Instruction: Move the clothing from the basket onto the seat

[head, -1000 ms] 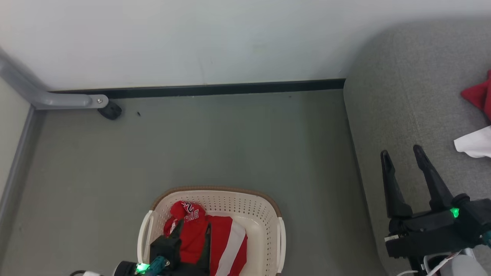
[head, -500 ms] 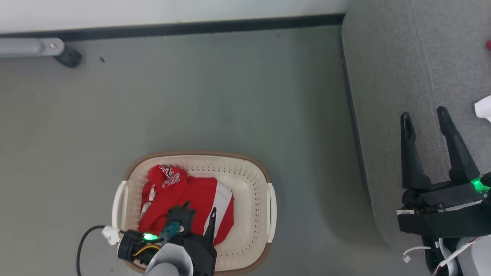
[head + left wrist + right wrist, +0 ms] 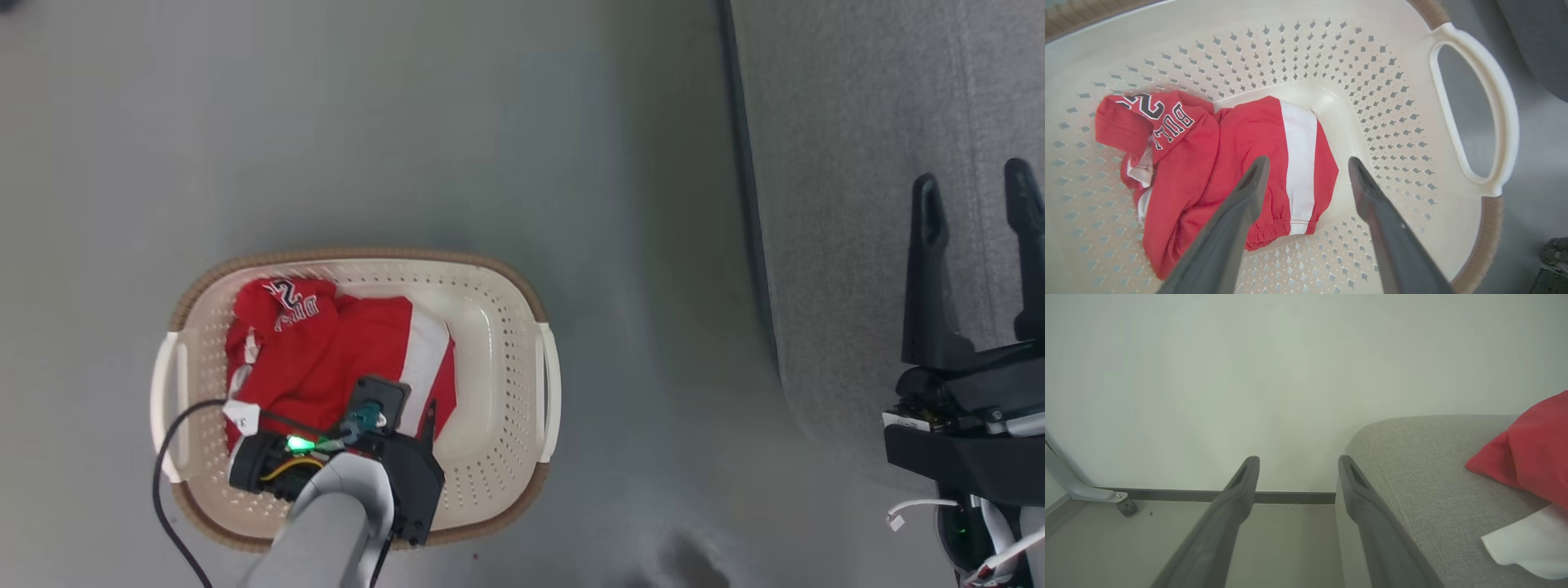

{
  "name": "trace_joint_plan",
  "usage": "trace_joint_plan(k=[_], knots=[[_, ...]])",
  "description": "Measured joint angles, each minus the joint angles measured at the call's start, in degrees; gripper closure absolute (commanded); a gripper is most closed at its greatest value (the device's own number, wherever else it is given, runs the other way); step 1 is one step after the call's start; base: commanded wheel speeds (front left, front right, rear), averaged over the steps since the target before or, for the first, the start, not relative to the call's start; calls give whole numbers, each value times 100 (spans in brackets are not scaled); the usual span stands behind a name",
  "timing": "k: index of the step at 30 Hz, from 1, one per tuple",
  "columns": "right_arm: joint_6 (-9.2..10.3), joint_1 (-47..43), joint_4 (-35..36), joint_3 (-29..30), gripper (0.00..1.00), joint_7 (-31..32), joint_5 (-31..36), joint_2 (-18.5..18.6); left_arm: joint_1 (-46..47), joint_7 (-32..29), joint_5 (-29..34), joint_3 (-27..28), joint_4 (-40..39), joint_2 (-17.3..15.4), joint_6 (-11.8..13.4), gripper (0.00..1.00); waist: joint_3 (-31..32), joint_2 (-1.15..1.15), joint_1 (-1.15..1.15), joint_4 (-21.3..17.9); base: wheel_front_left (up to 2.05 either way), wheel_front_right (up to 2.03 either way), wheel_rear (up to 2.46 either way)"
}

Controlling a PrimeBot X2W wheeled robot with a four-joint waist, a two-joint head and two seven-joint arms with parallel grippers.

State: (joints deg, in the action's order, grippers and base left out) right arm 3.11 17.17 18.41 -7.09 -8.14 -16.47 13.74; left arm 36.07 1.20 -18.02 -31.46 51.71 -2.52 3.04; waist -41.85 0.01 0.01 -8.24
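The cream perforated basket [image 3: 359,256] with a brown rim stands on the grey floor. Red clothing [image 3: 326,347] with a white stripe and white lettering lies crumpled in its left half. My left gripper [image 3: 404,408] hangs over the basket, pointing down at the garments. In the left wrist view it [image 3: 1307,161] is open, its fingertips straddling the white stripe of the clothing [image 3: 1241,139] a little above it, holding nothing. My right gripper [image 3: 971,175] stands open and empty over the grey seat [image 3: 841,163] at the right.
In the right wrist view, past my right gripper [image 3: 1297,460], a red cloth item [image 3: 1535,449] and a white cloth [image 3: 1527,543] lie on the seat [image 3: 1433,465]. A pale wall and a grey wheeled frame leg [image 3: 1090,493] stand behind. The basket's handle [image 3: 1474,114] faces the seat.
The head camera has tilted down, so the wall has left the picture and the whole basket shows. My left arm has lowered toward the clothing. Both grippers stay open.
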Motion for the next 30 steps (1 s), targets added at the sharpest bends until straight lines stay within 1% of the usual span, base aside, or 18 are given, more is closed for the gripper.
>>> trace_joint_plan(k=[2,8,11,18,23,29,30], knots=[[40,2,108,46,0,0,7,8,133,-11,-47,112,98,5,5,0,-176,0,0,-40,0,0,0],[57,81,381,130,0,1,43,54,504,-35,-322,446,385,8,92,0,-703,0,0,-133,0,0,0],[92,115,539,236,0,0,60,99,779,-35,-337,519,510,7,105,0,-967,0,0,-163,0,0,0],[99,128,592,307,0,-32,124,111,1085,44,-464,791,868,27,158,0,-1494,0,0,-186,0,0,0],[142,143,692,324,0,-60,201,118,1124,104,-639,935,1126,29,221,0,-1709,0,0,-164,0,0,0],[143,189,791,353,0,-85,241,170,1225,240,-767,1115,1313,33,258,0,-1775,-1,-1,-92,0,0,0],[143,188,809,355,0,-85,241,176,1233,250,-795,1152,1339,34,258,7,-1779,-1,0,-81,0,0,0]])
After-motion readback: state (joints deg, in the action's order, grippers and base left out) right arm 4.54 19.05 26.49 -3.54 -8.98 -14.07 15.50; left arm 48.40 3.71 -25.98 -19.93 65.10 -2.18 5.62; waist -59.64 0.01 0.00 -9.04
